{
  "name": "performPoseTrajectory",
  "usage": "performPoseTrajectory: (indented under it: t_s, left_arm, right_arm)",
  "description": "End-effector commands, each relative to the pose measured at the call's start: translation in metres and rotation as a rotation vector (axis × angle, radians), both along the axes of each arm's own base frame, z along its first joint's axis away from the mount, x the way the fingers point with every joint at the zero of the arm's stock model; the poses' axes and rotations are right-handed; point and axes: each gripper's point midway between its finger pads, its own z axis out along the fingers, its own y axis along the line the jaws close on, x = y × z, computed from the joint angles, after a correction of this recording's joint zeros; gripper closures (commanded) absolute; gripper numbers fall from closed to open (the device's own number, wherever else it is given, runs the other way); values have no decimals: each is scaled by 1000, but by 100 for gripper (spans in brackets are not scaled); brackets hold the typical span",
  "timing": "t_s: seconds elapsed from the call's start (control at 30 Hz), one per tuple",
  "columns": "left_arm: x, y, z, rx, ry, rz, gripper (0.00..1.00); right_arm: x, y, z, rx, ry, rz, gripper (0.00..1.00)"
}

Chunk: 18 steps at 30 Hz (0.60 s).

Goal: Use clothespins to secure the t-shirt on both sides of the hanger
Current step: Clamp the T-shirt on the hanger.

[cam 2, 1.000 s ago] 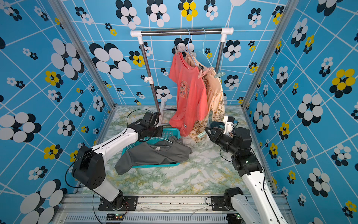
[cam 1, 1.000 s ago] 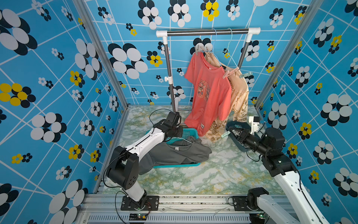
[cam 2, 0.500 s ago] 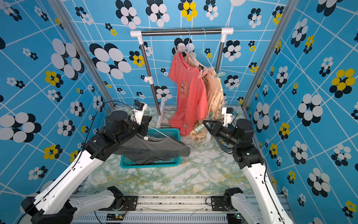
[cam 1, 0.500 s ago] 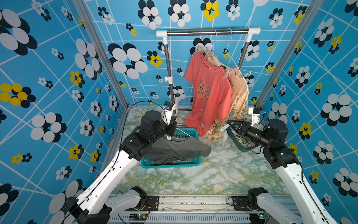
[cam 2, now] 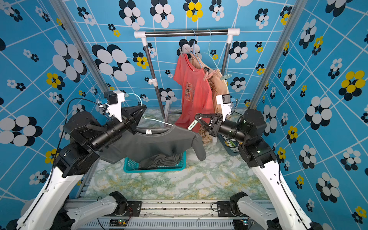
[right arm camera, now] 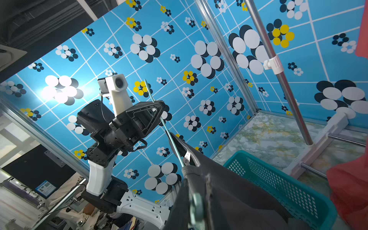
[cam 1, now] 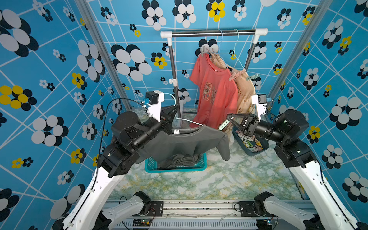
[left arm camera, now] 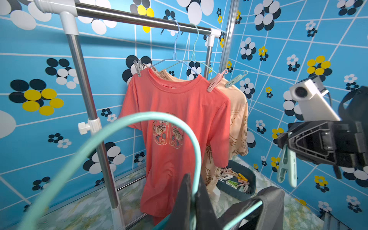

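Blue flowered walls (cam 1: 59, 83), mint clothespin (cam 1: 223, 125) pinched in right pincer (cam 1: 227, 119) (dangling below tips)

The walls (cam 1: 59, 79) are bright blue with a white line grid and flowers of white, black and yellow ovals; the surface (cam 1: 219, 179) is marbled white, green and ochre; the basket (cam 1: 179, 169) is teal; the t-shirt (cam 1: 179, 143) is dark grey with a white neck label; its hanger (left arm camera: 143, 117) is mint; the rack (cam 1: 199, 34) is dark steel with white joints; on it, a coral shirt (cam 1: 225, 103) bears a gold-and-grey print, a peach shirt (cam 1: 245, 89) brown drawing; a pink clip (left arm camera: 216, 80), a mint clip (left arm camera: 236, 78) and grey clips (left arm camera: 137, 68) sit on them; the tray (left arm camera: 235, 192) at the surface's right edge is slate blue, its clothespins (left arm camera: 233, 178) pink, green, yellow and beige; the right gripper (left arm camera: 285, 146) is black, the clothespin (left arm camera: 286, 171) in it pale mint.
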Motion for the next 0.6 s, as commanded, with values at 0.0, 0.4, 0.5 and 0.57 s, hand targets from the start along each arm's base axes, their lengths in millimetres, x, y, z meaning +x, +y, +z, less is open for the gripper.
performPoseTrajectory:
  t_s: [0.0,0.4,0.5,0.57]
  left_arm:
    - [-11,-9,19,-78,4,-92,100]
    - [-9,-10,26,-117,22,-97,100]
    - [-11,-10,33,-133,19,-102,100]
    - [-11,-9,37,-137,16,-101,100]
  right_arm:
    - [-11,10,1,-41,-61,65,93]
    - [-24,29,-4,-66,-113,188,93]
    - [-29,35,-10,-78,-123,217,92]
    - [-28,37,-11,-79,-127,217,84]
